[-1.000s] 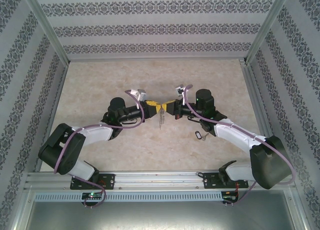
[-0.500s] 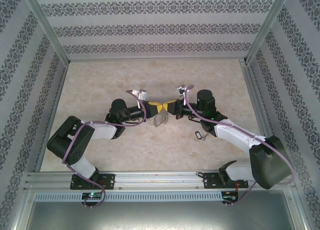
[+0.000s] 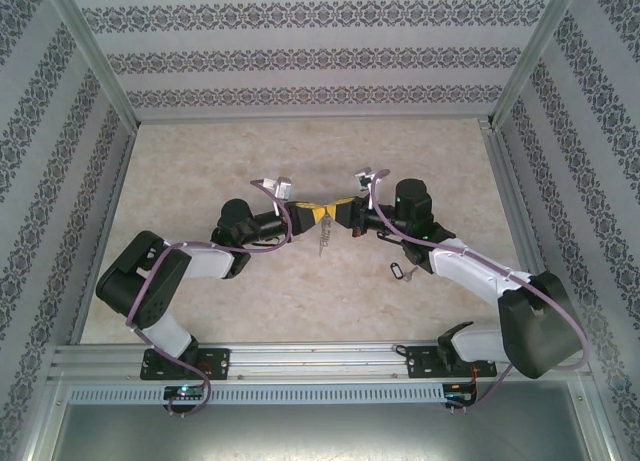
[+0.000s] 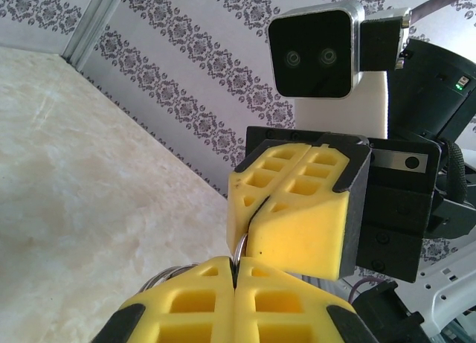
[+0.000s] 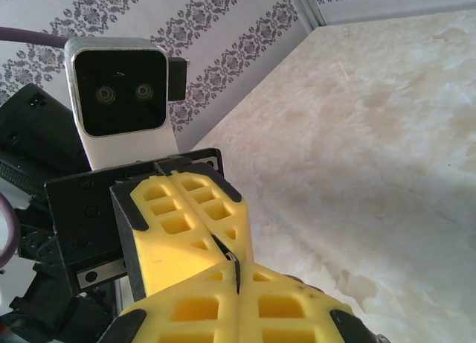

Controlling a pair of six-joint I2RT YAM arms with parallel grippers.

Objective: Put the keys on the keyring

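Hanging above the pale, marbled counter, the thin silver metal keyring dangles its little bead chain. The left claw and the right claw meet tip to tip, both pressed together and pinching the keyring. The tiny dark-headed metal key lies on the counter just beside the white right arm. Walls with grey flower stripes stand all around.

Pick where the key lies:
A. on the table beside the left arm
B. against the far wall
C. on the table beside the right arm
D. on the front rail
C: the key lies on the table, close beside the right arm.
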